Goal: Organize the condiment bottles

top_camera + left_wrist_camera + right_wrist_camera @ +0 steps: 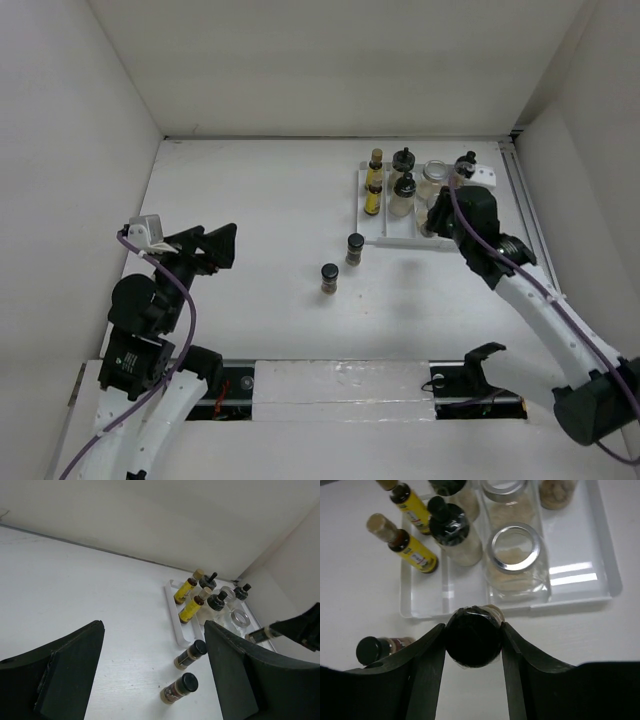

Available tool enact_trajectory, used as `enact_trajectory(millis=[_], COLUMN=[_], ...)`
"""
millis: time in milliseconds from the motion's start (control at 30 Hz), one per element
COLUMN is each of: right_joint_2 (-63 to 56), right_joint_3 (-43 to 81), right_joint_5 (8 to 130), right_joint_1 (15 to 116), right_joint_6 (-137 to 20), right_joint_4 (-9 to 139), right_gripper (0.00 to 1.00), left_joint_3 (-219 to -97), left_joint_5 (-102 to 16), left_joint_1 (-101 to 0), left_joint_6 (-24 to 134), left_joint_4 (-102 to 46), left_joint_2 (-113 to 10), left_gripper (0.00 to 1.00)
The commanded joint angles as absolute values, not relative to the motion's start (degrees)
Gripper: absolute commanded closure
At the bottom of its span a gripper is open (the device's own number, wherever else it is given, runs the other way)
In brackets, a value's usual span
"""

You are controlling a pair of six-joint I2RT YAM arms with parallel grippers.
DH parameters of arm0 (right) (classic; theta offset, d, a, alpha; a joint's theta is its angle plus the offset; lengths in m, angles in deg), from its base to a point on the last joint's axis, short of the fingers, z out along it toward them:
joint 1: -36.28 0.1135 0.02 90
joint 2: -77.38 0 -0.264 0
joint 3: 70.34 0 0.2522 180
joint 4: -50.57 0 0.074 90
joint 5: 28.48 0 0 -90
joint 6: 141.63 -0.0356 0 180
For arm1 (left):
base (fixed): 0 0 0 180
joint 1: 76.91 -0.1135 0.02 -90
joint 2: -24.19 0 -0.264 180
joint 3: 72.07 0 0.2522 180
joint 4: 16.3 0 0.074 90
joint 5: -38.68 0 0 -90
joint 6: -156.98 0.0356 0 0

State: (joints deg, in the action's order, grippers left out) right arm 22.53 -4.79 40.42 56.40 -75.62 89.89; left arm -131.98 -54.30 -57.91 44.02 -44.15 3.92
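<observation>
Step in hand: loading the white divided tray (607, 587). The right jaws are closed partway on a black-capped spice jar (472, 637), tilted in the air just outside the tray's near wall (not yet over a compartment). The next move probably calls for carrying it over that wall into a free compartment. The tray holds yellow-labelled bottles (415, 555) and pale-filled jars (515, 550). Two dark spice jars (354, 248) wait on the table (250, 200). The left jaws stand wide apart, empty.

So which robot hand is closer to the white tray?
Right. The right gripper sits at the tray's front edge, gripping a black-capped jar; the left gripper hangs open, far away.
</observation>
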Motion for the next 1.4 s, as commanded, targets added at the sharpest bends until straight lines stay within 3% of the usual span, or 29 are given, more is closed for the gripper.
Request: enact_trajectory(millis=[0,300,567,767,967,1167,1367], right_joint_2=[14.56,-7.67,-12.96,-14.72,-15.25,-7.36,5.12], right_joint_3=[-0.25,7.93,4.68,2.66,2.66,2.13,-0.94], right_joint_5=[40.7,40.69,45.18,49.39,51.42,45.82,37.89], right_joint_1=[61.14,61.07,57.73,55.89,55.27,56.76,64.66], right_joint_6=[-71.41,-68.59,-68.07,-68.07,-68.59,-67.28,-64.64], right_joint_4=[80.96,72.86,66.44,63.72,63.72,63.72,63.46], right_gripper=[0.68,0.68,0.66,0.45,0.35,0.14,0.09], left_joint_3=[-133.38,-132.85,-132.85,-132.85,-132.85,-132.85,-132.85], left_joint_5=[-53.95,-55.63,-55.63,-55.63,-56.24,-56.86,-57.38], left_joint_1=[-57.75,-58.28,-58.28,-58.28,-58.28,-58.28,-58.28], left_joint_6=[44.74,44.74,44.74,44.74,44.74,44.74,44.74], left_joint_4=[-42.28,-42.28,-41.75,-41.75,-41.75,-41.75,-41.75], left_joint_2=[3.36,0.46,-1.12,-2.26,-2.79,-3.84,-4.46], left_gripper=[0.24,0.24,0.25,0.25,0.25,0.22,0.21])
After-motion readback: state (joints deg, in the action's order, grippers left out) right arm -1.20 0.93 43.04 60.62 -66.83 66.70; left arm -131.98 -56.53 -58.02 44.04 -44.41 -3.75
